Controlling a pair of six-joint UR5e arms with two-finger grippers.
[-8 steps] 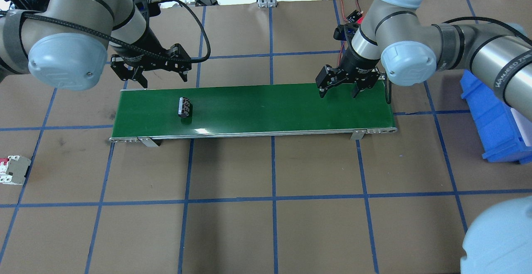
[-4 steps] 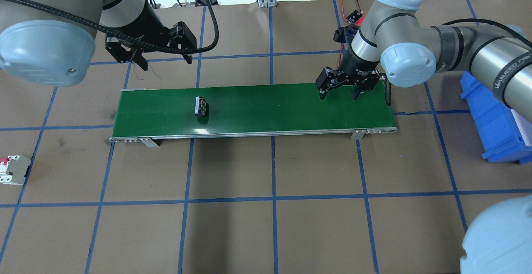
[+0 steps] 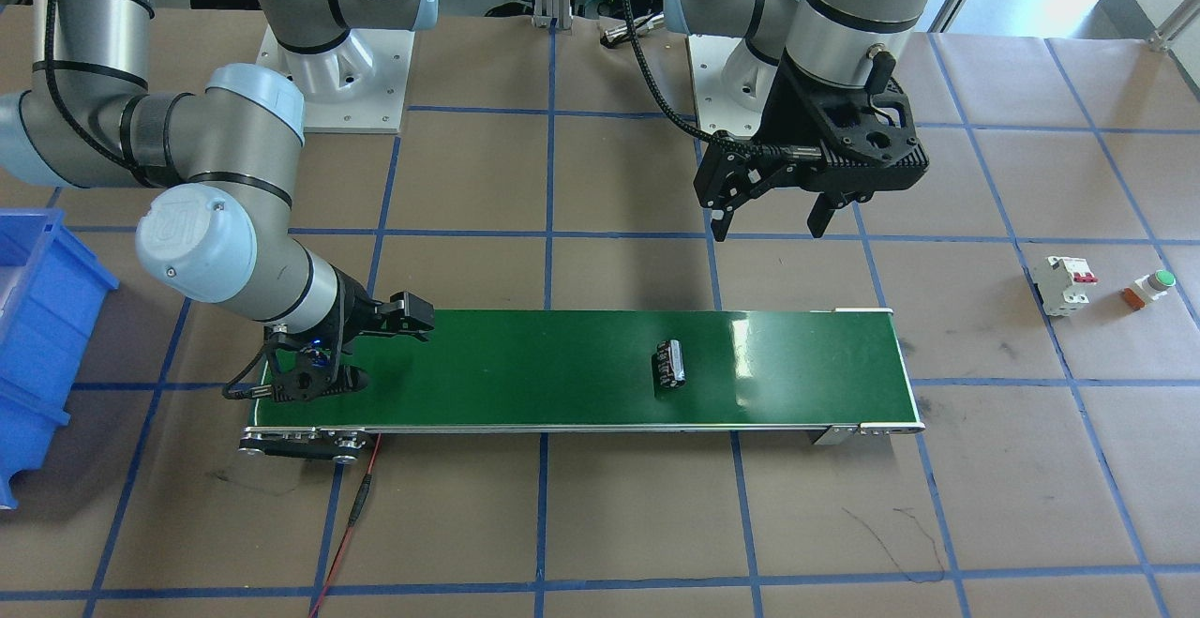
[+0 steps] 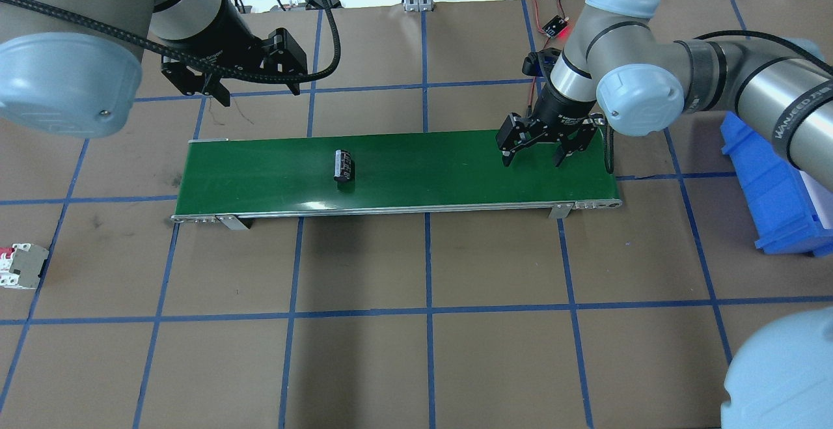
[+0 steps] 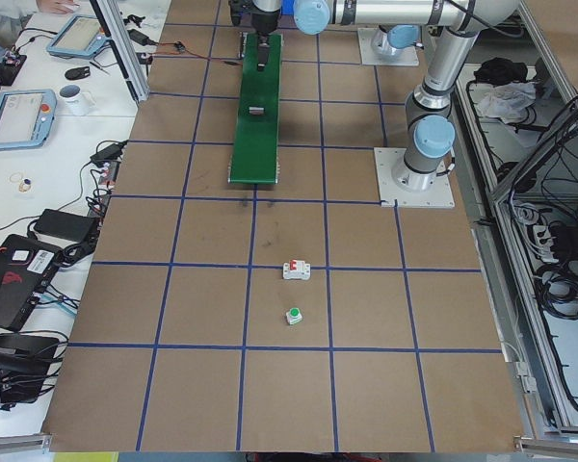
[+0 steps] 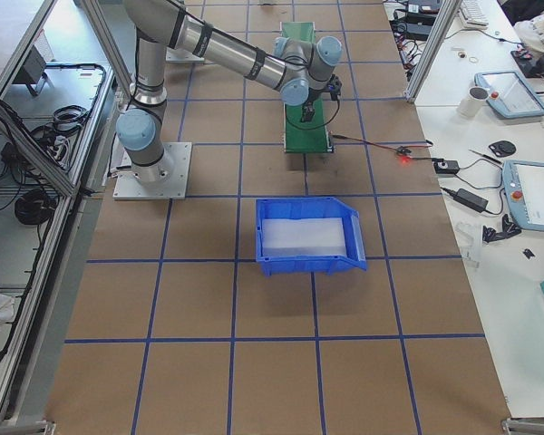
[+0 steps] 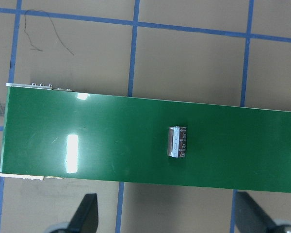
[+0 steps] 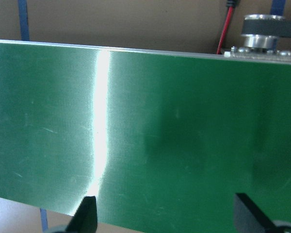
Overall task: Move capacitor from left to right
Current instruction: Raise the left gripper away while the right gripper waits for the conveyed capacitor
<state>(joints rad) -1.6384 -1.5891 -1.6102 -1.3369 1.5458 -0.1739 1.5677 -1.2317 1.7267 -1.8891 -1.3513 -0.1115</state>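
The capacitor, a stubby black cylinder with light markings, lies on the green conveyor belt, left of its middle. It also shows in the front view and the left wrist view. My left gripper is open and empty, raised behind the belt's left end; in the front view it hangs above the table. My right gripper is open and empty, low over the belt's right end, also in the front view.
A blue bin stands right of the belt, also in the right-side view. A white breaker with red switches and a green-capped button lie on the table off the belt's left end.
The capacitor has travelled rightward along the belt. My left gripper rose and drew back from the belt. My right gripper came down a little over the belt's right end.
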